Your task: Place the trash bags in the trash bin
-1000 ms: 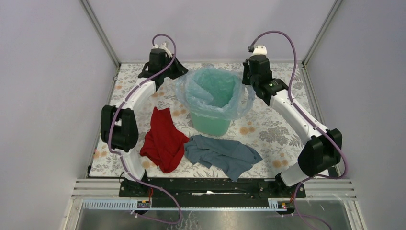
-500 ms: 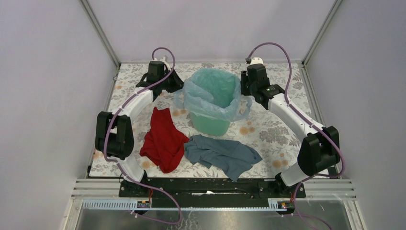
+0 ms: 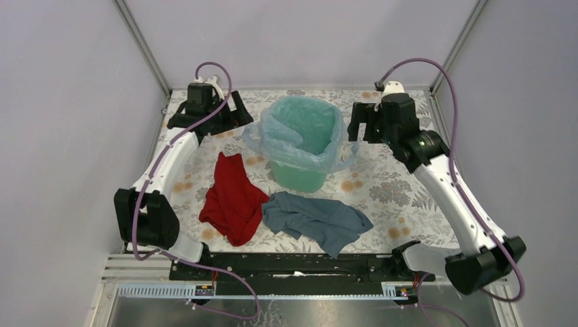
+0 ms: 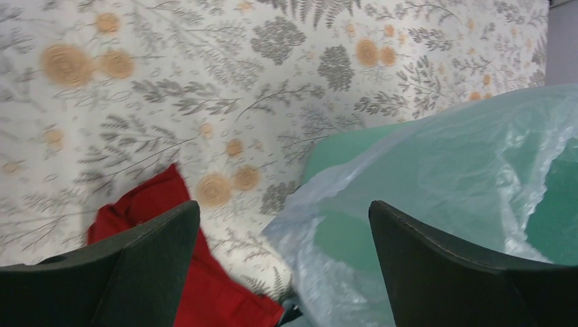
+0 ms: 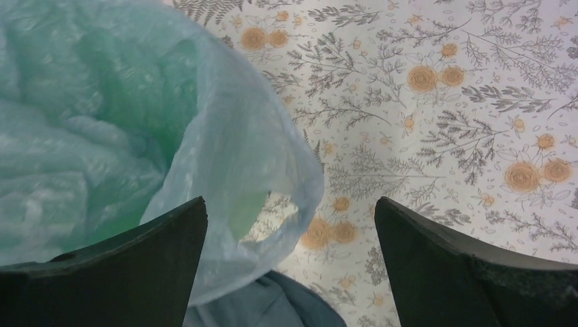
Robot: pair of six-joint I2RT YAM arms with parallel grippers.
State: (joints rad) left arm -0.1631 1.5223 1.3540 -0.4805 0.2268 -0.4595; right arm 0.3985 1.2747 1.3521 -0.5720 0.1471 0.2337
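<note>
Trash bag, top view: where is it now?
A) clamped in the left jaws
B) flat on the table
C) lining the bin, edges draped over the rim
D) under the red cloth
C: the pale-blue trash bag sits inside the mint-green trash bin, its edges folded outward over the rim.

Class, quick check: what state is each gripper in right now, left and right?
Left gripper: open, holding nothing.
Right gripper: open, holding nothing.
</note>
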